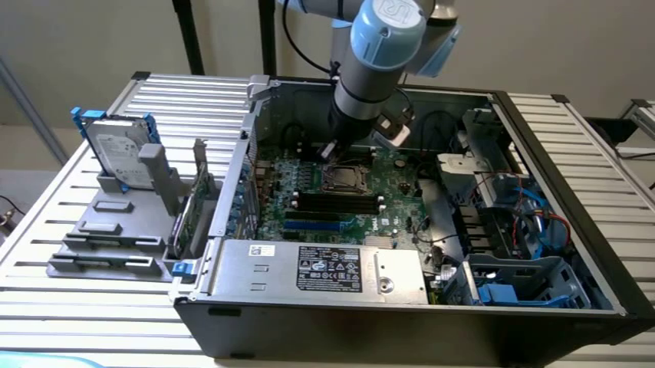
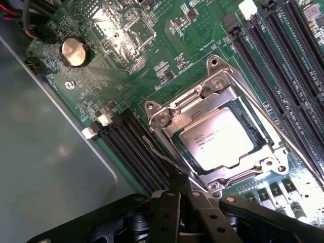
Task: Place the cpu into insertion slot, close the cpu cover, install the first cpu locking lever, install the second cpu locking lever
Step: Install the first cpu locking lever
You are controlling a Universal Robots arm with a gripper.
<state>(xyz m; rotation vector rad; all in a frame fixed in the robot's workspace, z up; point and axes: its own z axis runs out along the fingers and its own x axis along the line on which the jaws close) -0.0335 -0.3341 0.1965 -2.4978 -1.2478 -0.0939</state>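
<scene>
Plainly, the cpu [image 2: 217,139] sits in the insertion slot [image 1: 343,178], centre of the exterior view, with the cpu cover [image 2: 202,98] down. The gripper [image 2: 178,183] is clenched beside the thin locking lever [image 2: 158,151] (probably stiff, springy wire; best pushed near its hooked end).

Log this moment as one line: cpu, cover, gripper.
cpu: in insertion slot | cpu cover: down over cpu | gripper: shut, tip by locking lever
</scene>
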